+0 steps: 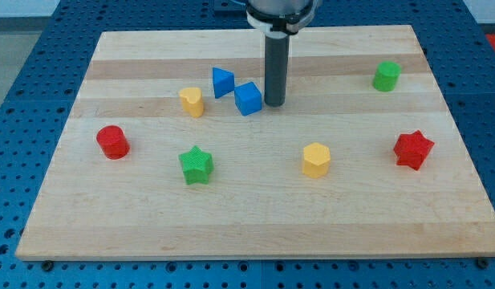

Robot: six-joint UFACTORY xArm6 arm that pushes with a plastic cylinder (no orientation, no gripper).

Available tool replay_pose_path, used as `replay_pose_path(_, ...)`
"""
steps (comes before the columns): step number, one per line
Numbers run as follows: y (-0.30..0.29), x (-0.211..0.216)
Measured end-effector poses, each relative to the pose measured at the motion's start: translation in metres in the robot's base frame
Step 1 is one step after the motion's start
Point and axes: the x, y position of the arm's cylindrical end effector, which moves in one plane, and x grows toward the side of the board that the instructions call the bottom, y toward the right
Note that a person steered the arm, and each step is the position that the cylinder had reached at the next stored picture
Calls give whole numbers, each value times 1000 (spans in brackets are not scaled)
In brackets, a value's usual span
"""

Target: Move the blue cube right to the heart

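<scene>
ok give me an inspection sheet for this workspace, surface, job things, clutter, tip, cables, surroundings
surface: pale wooden board, flat, blocks scattered on it
job's things: blue cube near the view's top centre; yellow heart to its left, apart from it
clutter: blue triangular block touching or nearly touching the cube's upper left; red cylinder; green star; yellow hexagonal block; red star; green block
gripper: none; my tip sits just right of the blue cube, contact unclear
cables: nothing seen
surroundings: blue perforated table around the board
</scene>
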Motion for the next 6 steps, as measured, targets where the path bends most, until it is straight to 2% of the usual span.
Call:
replay_pose_path(2, -29, 3)
replay_pose_path(4, -29, -1)
replay_pose_path(6, -29, -36)
